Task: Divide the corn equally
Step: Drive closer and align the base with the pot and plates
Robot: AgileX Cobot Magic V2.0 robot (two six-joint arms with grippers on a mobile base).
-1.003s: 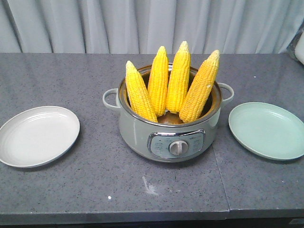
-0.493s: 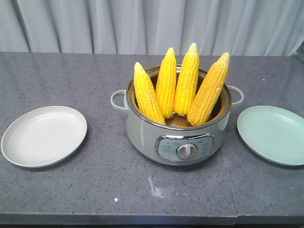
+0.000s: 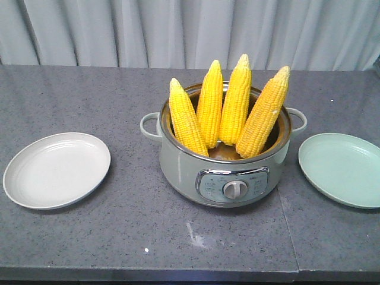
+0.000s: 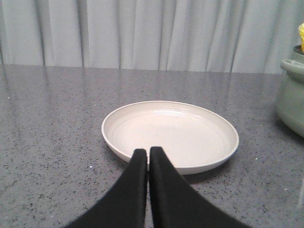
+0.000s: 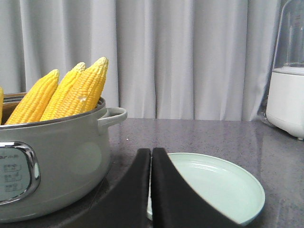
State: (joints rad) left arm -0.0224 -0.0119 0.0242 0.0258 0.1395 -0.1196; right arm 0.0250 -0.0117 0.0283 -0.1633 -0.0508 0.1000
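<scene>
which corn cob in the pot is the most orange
The rightmost cob in the front view, leaning toward the green plate. It is a deeper orange-yellow, while the rest are paler lemon yellow.

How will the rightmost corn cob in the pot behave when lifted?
The rightmost corn cob looks stiff and should probably lift whole. It stands tilted in the electric pot, so a nudge may topple it. Round and tapered, it could roll when laid flat.

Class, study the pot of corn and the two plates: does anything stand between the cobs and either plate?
Nothing visible does. The four cobs lean in the open pot; only bare counter lies between it and the beige plate or the green plate.
</scene>
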